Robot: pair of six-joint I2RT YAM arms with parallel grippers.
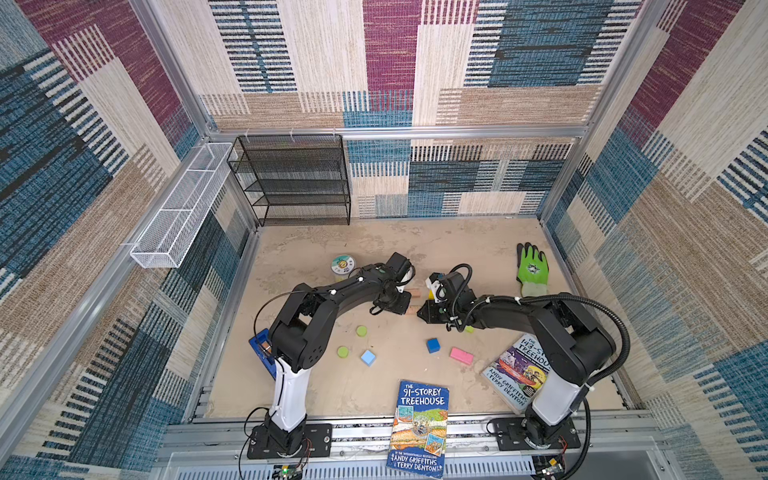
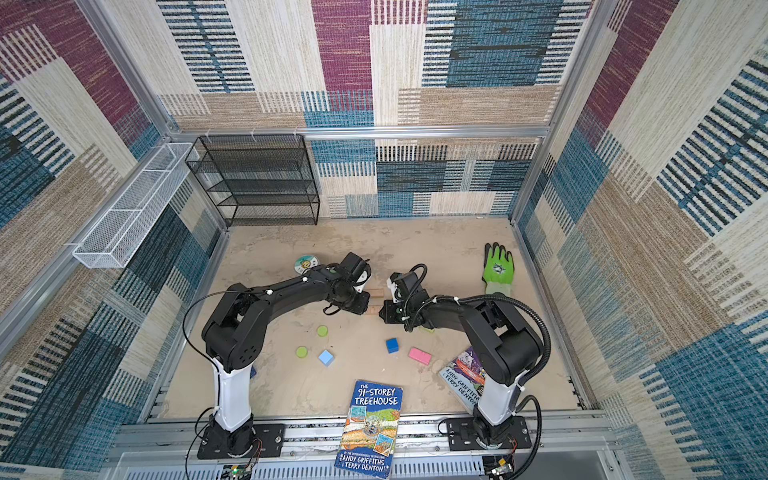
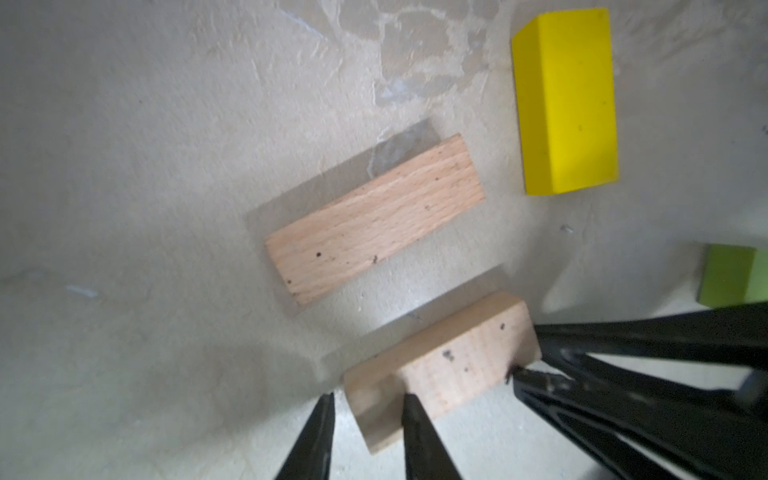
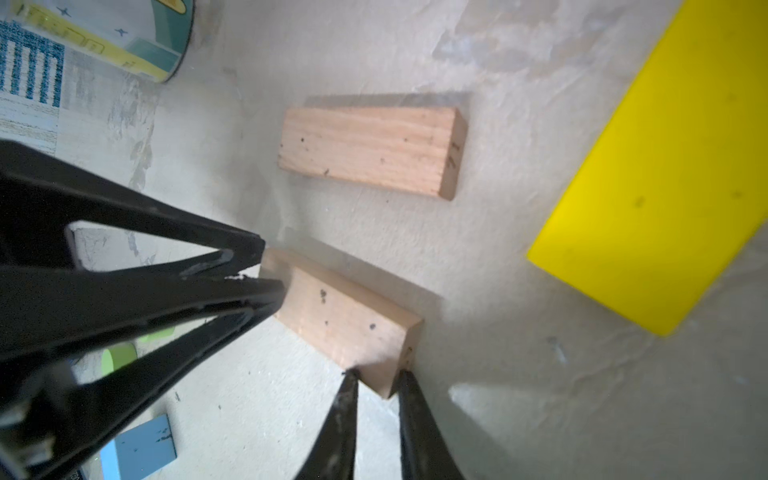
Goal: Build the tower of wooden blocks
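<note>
Left arm (image 1: 340, 287) and right arm (image 1: 507, 306) reached inward, low; left gripper (image 3: 370, 397) and right gripper (image 4: 379, 374) faced off, jaws narrow.

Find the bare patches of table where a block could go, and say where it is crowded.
Free: the back strip between the black wire rack and the glove; the front patch between the light-blue cube, the dark-blue cube and the 91-Storey book. Crowded: the centre, where the left gripper and right gripper meet at the tan bars beside the yellow block.
</note>
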